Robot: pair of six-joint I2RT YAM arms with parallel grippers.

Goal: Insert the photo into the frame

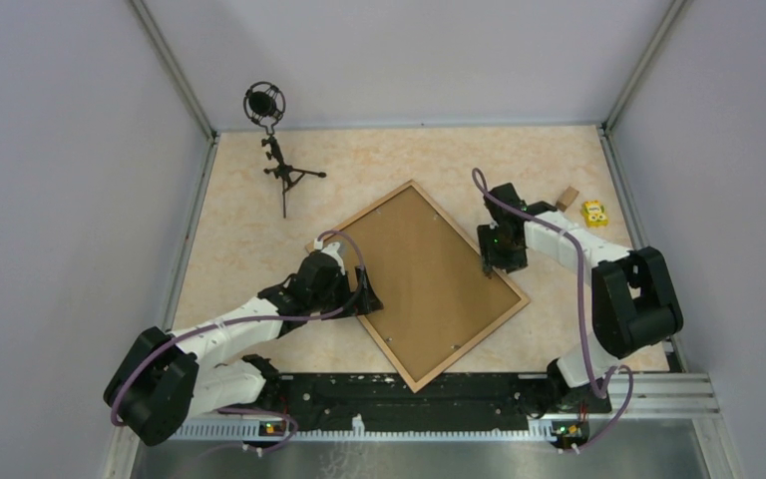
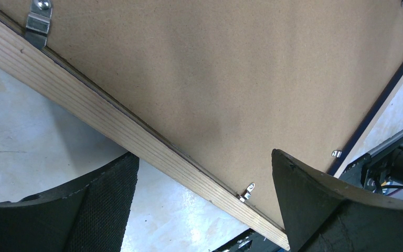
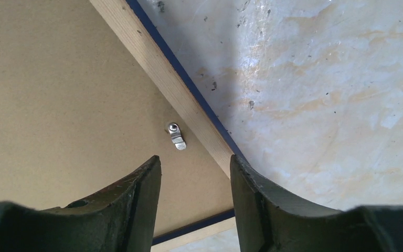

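Jaws of the left gripper [image 2: 204, 157] are spread wide and nothing is held. The near-left rail of the frame [image 2: 110, 121] is straddled, with one finger over the bare table [image 2: 31, 136] and the other over the backing board [image 2: 241, 79]. Jaws of the right gripper [image 3: 195, 160] are set at a middling gap, also empty. They are poised over the board just beside a small metal turn clip [image 3: 176, 135] at the far-right rail.

The frame is laid face down, light wood up, turned diamond-wise at mid table between the arms. The brown board is seated inside the rails. The photo is not seen in any view; whether it lies under the board cannot be told.

Judged: the left rail is probably straddled so the frame can be steadied while the clip is worked from the right.

Only from overhead is the whole layout given, including a microphone stand [image 1: 281, 165] at the far left and a yellow object [image 1: 594, 213] by the right arm; the clips there are mere specks. From the left wrist, wood grain and three clips along the rails are shown. From the right wrist, the dark blue outer edge of the rail is shown, and that single clip up close.
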